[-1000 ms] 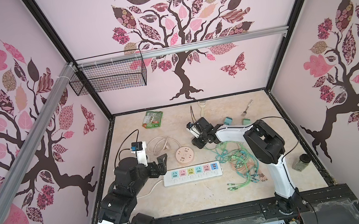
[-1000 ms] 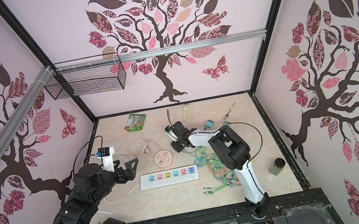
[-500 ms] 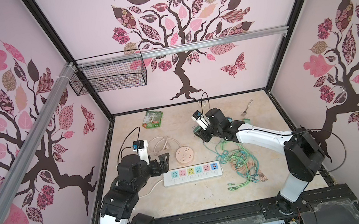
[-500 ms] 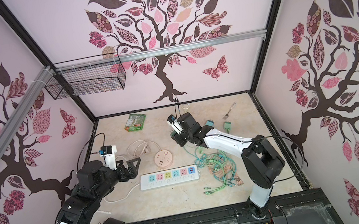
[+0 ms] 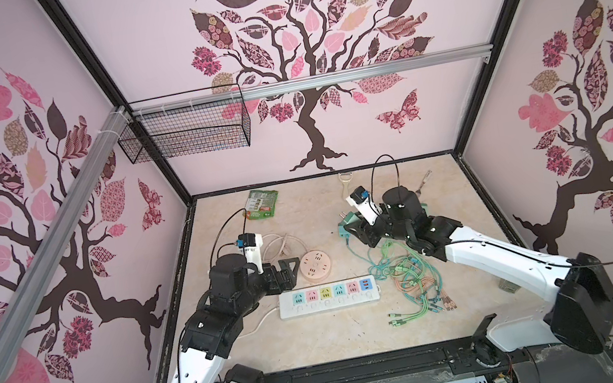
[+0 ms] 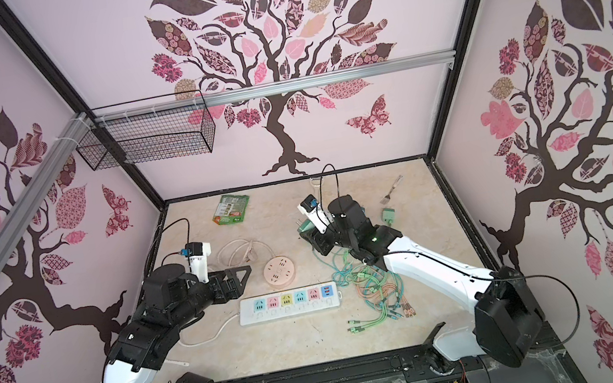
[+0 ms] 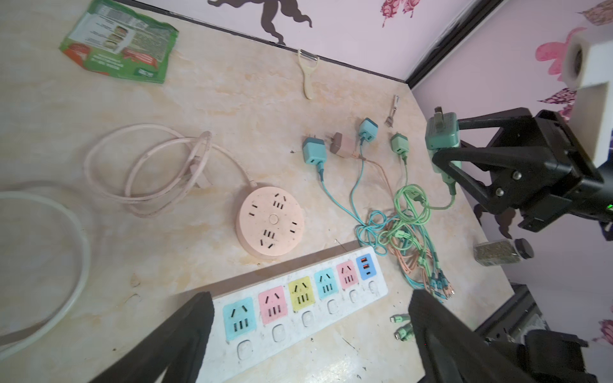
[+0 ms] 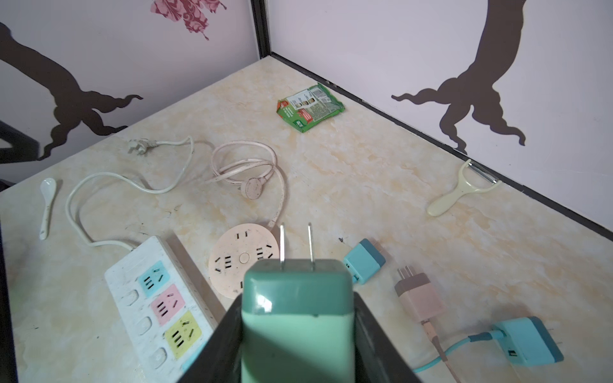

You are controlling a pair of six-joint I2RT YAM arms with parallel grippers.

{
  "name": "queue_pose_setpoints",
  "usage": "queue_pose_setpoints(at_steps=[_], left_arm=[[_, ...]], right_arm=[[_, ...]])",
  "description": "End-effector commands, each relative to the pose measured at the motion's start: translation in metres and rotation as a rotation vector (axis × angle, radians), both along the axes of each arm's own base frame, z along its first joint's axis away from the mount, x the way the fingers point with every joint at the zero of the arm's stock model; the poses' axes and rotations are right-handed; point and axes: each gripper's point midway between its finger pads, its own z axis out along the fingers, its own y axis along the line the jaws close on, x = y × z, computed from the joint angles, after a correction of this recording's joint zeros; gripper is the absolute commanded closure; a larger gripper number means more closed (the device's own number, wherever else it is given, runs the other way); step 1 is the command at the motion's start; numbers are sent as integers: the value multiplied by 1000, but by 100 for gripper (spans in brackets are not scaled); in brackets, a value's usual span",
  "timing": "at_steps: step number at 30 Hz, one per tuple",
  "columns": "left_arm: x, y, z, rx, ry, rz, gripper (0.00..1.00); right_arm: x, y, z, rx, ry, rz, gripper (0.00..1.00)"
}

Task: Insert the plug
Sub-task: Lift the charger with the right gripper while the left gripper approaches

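Observation:
My right gripper [image 8: 297, 308] is shut on a green plug [image 8: 297, 298] and holds it above the table, its two flat prongs pointing out past the fingertips. Both top views show that plug [image 5: 347, 221] [image 6: 305, 226] in the right gripper [image 5: 355, 230] [image 6: 314, 237], behind the cable tangle. A white power strip [image 5: 329, 297] [image 6: 290, 304] [image 7: 298, 298] with coloured sockets lies mid-table, a round pink socket [image 5: 315, 267] [image 7: 270, 222] [image 8: 243, 257] just behind it. My left gripper [image 5: 288, 267] [image 7: 310, 298] hangs open and empty over the strip's left end.
Teal, pink and green chargers [image 7: 313, 151] lie on the table with a tangle of cables [image 5: 407, 272]. A coiled pink cord [image 7: 149, 169], green packet [image 5: 262, 204], peeler [image 8: 457, 192], fork [image 6: 391, 191], spoon [image 8: 46, 202] and small jar [image 7: 497, 253] lie around.
The right arm has unfolded, its elbow swinging far out to the right, while its gripper has risen well up with the plug. The left arm has barely moved.

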Motion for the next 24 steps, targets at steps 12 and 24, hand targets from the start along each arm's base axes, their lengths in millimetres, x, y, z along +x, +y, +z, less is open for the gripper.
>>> queue_pose_setpoints(at_steps=[12,24], left_arm=[[-7,-64,37,-293,28,-300,9],[-16,-76,44,-352,52,-375,14]], right_arm=[[-67,8,30,139,-95,255,77],[-88,23,29,119,-111,330,77]])
